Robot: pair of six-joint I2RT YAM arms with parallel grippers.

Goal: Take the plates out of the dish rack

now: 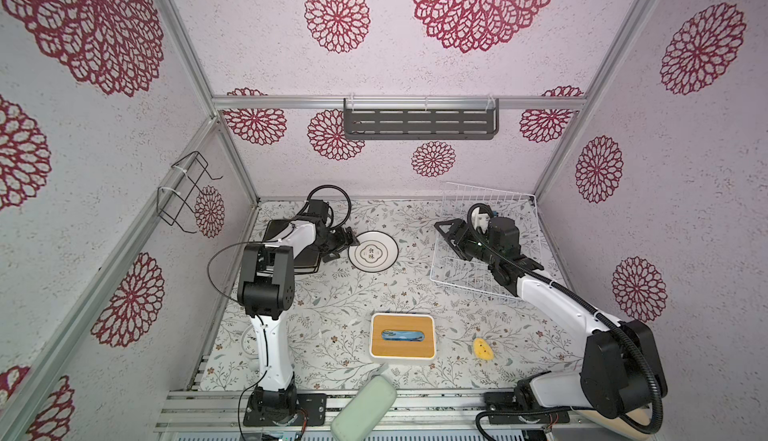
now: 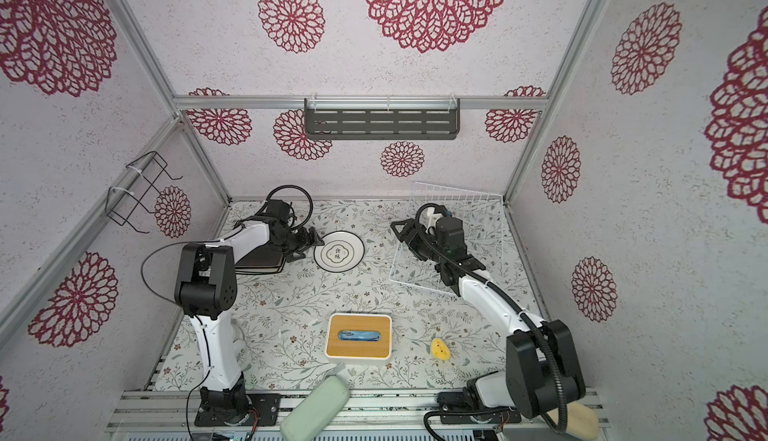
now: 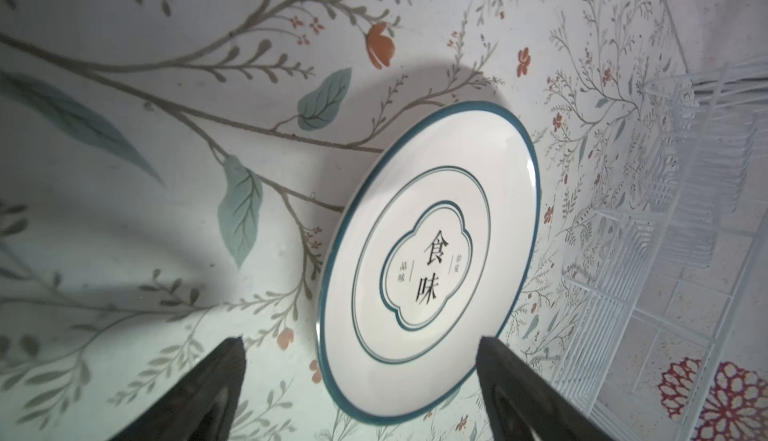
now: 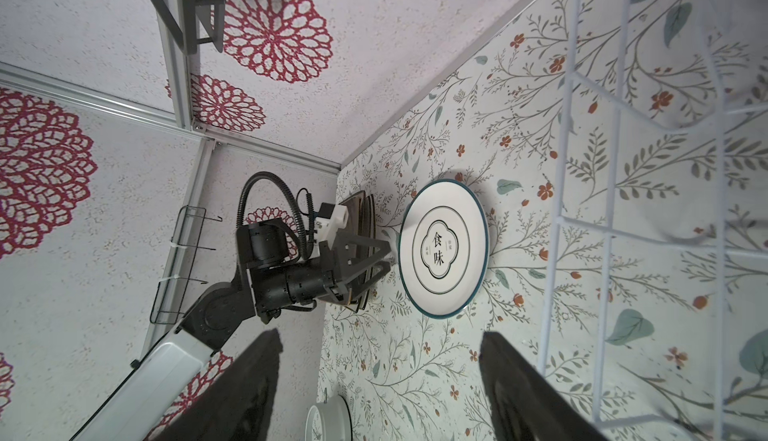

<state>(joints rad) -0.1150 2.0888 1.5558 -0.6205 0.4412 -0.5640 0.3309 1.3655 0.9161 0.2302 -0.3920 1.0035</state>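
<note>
- In both top views the round plate (image 1: 372,250) (image 2: 338,250) lies flat on the table (image 1: 353,293) towards the back. The left gripper (image 1: 345,247) (image 2: 309,245) is spread open just beside its rim. The dish rack (image 1: 490,200) (image 2: 453,197) sits in the far right corner, with the right gripper (image 1: 442,237) (image 2: 399,231) at its left edge.
- Left wrist view: the left gripper (image 3: 361,341) stands wide open and holds nothing. The round plate (image 3: 428,260) lies just ahead, with the dish rack (image 3: 665,227) beyond.
- Right wrist view: the right gripper (image 4: 380,335) is open and empty. The round plate (image 4: 442,247) lies flat, and the stack of square plates (image 4: 365,210) is behind the left gripper (image 4: 390,257).
</note>
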